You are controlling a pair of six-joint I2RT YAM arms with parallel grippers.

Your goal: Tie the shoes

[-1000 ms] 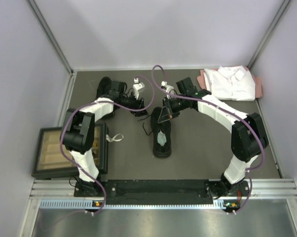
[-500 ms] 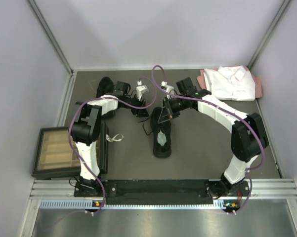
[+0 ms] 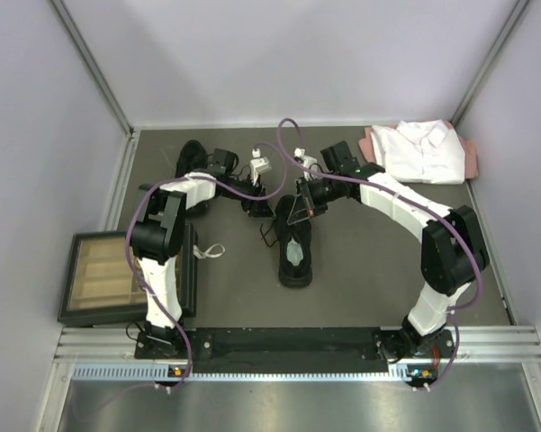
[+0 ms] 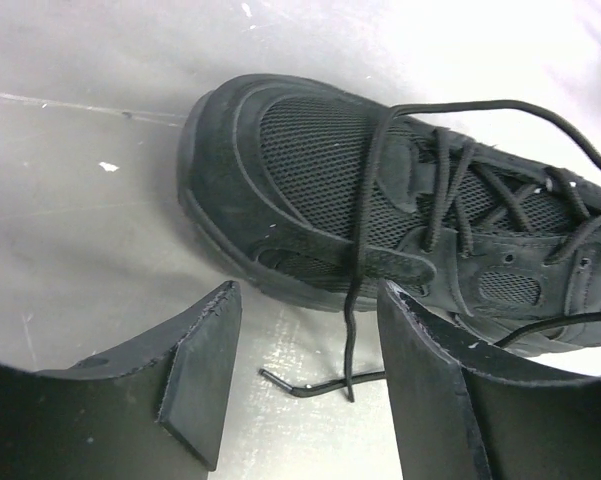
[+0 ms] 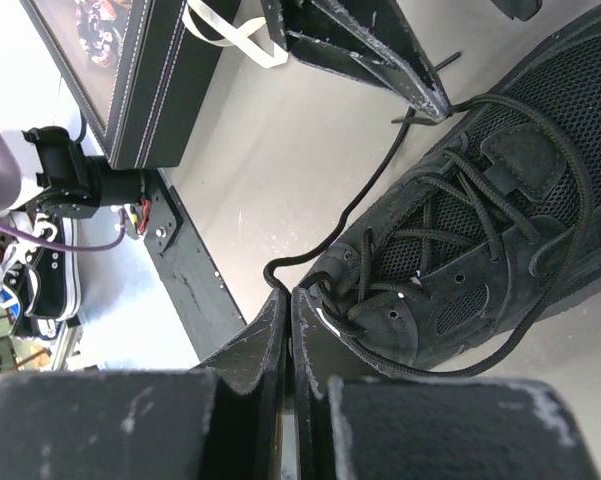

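One of the shoes [image 3: 295, 256] lies mid-table, black with a pale grey insole, toe pointing away from the arm bases. Its mesh toe [image 4: 320, 190] fills the left wrist view. My left gripper [image 3: 259, 207] is low at its toe's left side and stands open [image 4: 305, 375]. A loose lace end [image 4: 315, 388] lies on the table between the fingers, untouched. My right gripper [image 3: 299, 209] is over the shoe's tongue, shut [image 5: 291, 295] on another lace [image 5: 280, 270] that runs from the eyelets. The second shoe [image 3: 192, 155] sits at the back left, mostly hidden by the left arm.
A black case [image 3: 126, 279] with a white strap [image 3: 211, 252] stands at the left edge, also seen as the case [image 5: 150, 80] in the right wrist view. A folded white shirt [image 3: 423, 148] lies in the back right corner. Pale lavender walls enclose the table.
The left arm's elbow has swung in and its gripper has shifted slightly right, closer to the shoe's toe. The right gripper has stayed shut in place.
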